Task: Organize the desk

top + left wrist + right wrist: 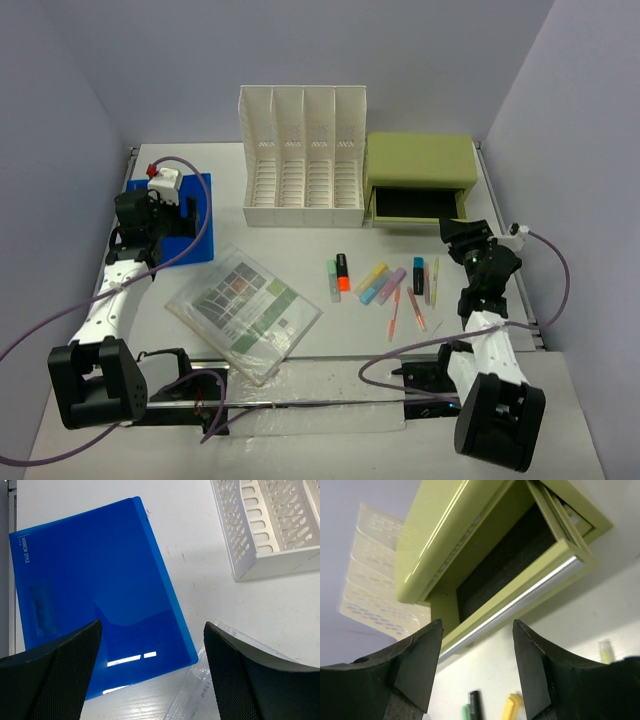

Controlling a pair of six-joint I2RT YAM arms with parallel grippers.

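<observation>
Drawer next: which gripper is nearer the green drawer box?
Right. Right gripper just in front of the green drawer box; left gripper over the blue folder.

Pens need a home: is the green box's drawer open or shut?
Open. The drawer sticks out from the front of the green box, its dark lining exposed in the top and right wrist views.

Robot lab cell dressed as an office: plain walls [400,50] box in a white desk [300,250], robot arms [110,300] bolted on, file rack [303,160] and highlighters [375,285] laid out.
</observation>
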